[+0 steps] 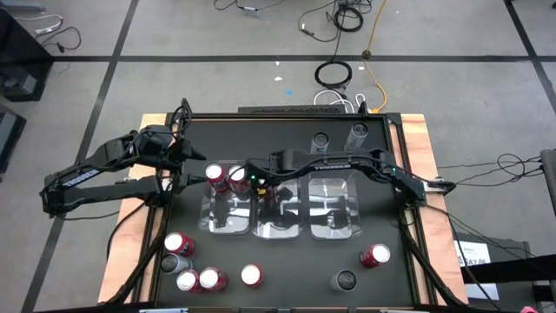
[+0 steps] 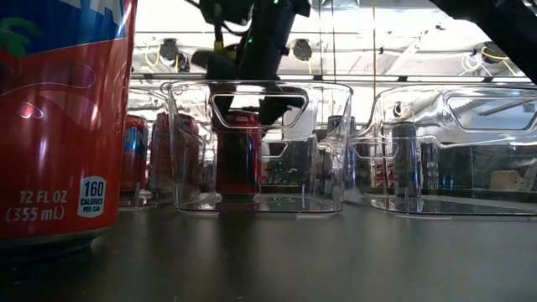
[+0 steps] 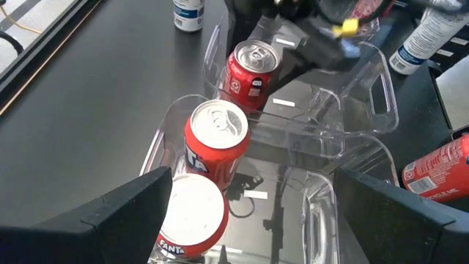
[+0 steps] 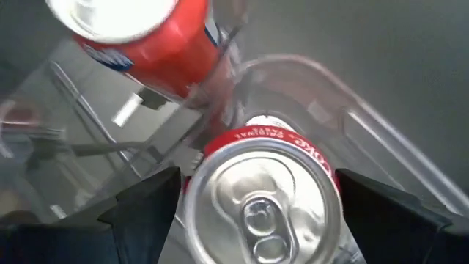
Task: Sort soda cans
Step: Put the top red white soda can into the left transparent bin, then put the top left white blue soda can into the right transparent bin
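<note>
Three clear bins stand side by side mid-table. The left bin (image 1: 213, 217) holds two upright red cans (image 3: 216, 136) (image 3: 189, 220). My left gripper (image 3: 253, 220) hangs open above them, its fingers wide to either side, touching neither can. My right gripper (image 1: 261, 184) reaches from the right into the middle bin (image 2: 256, 201), open around a red can (image 4: 260, 198). More red cans (image 1: 178, 243) (image 1: 252, 276) and dark grey cans (image 1: 174, 263) (image 1: 345, 280) stand along the near edge. My right gripper straddles the red can at its upper side wall (image 4: 322, 158), just below the silver top, one finger (image 4: 146, 202) on each side. The fingers come from above, pointing down. The can stands upright inside the middle bin, its base (image 2: 239, 191) at the bin's floor.
The right bin (image 1: 334, 209) holds no cans. Two grey cans (image 1: 321, 141) (image 1: 358, 132) stand near the far edge. A red can (image 1: 375, 255) lies near the right front. A large red can (image 2: 63, 117) sits close to the low camera. Cables run on the floor beyond.
</note>
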You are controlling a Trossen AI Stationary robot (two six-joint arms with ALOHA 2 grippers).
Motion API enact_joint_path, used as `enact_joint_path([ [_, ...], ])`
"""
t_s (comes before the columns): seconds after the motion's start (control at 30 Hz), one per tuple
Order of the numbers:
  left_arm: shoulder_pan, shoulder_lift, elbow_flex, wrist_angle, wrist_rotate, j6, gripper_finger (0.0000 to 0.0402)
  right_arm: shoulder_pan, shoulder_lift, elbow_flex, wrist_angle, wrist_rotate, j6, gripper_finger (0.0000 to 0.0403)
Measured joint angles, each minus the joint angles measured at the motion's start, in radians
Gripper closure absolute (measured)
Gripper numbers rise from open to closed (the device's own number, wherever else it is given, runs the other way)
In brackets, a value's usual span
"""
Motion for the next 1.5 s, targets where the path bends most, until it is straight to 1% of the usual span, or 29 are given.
enact_joint_path([
  [0.17,0.0,0.0,0.0,0.001,0.0,0.0,0.0017,0.0,-0.042,0.0,-0.002,-0.002,-0.002,0.0052],
  [0.33,0.0,0.0,0.0,0.0,0.0,0.0,0.0017,0.0,-0.111,0.0,-0.021,-0.005,-0.005,0.0052],
  [0.6,0.0,0.0,0.0,0.0,0.0,0.0,0.0017,0.003,-0.246,0.0,-0.096,0.003,-0.081,0.0053],
  [0.73,0.0,0.0,0.0,0.0,0.0,0.0,0.0017,0.003,-0.289,0.001,-0.102,0.005,-0.139,0.0053],
  [0.83,0.0,0.0,0.0,0.001,0.0,0.0,0.0017,0.002,-0.3,0.001,-0.074,0.002,-0.167,0.0053],
  [1.07,0.0,0.0,0.0,0.001,0.0,0.0,0.0017,0.002,-0.301,0.001,0.022,0.001,-0.15,0.0053],
  [1.3,0.0,0.0,0.0,0.001,0.0,0.0,0.0017,0.001,-0.297,0.001,0.036,0.0,-0.157,0.0053],
  [1.4,0.0,0.0,0.0,0.0,0.0,-0.002,0.0017,0.002,-0.297,0.001,0.052,-0.003,-0.136,0.0053],
  [1.5,0.0,0.0,0.0,0.0,0.001,-0.056,0.0017,0.005,-0.297,0.001,0.052,-0.006,-0.096,0.0053],
])
